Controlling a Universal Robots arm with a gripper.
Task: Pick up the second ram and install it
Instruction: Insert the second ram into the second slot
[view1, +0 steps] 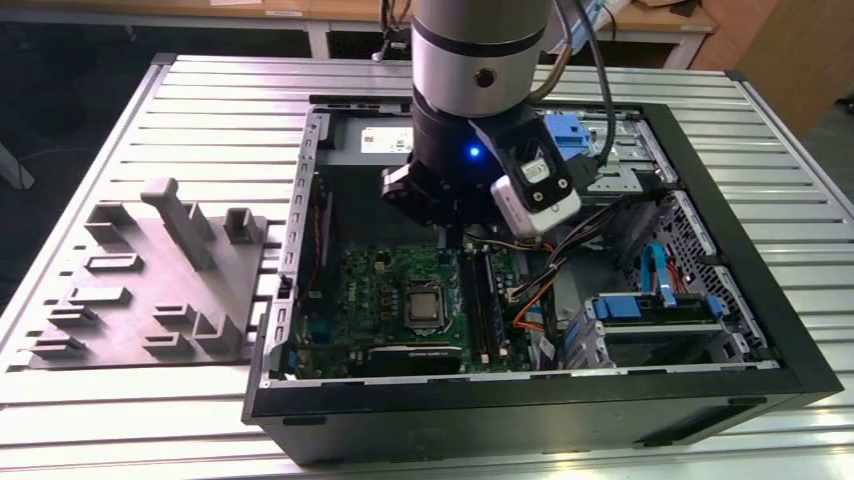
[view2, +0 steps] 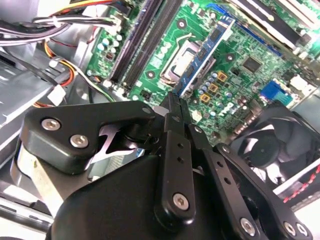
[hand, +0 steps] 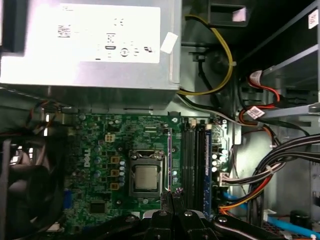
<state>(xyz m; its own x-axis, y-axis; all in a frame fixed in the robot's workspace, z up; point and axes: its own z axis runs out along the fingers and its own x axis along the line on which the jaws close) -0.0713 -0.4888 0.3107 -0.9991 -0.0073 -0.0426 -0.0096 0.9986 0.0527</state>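
Note:
In both wrist views my gripper (view2: 175, 100) (hand: 172, 194) is shut on the second ram (view2: 206, 54) (hand: 170, 159). The ram is a thin blue-purple card that sticks out from the fingertips and is seen nearly edge-on. It hangs above the green board (hand: 100, 140) (view1: 360, 290), beside the CPU socket (hand: 147, 176) (view2: 185, 60). It stays apart from the long black slots (hand: 191, 157) (view2: 142, 40) (view1: 483, 300). In the exterior view the arm's wrist (view1: 481, 170) reaches down into the open computer case (view1: 747, 300) and covers the fingers.
A silver power supply (hand: 90, 45) lies past the board. A black fan (view2: 270, 142) (hand: 20, 185) sits at one board edge. Cable bundles (hand: 280, 170) and a drive cage (view1: 661, 310) crowd the slot side. A grey fixture (view1: 147, 290) with an upright post (view1: 180, 220) stands at the exterior view's left.

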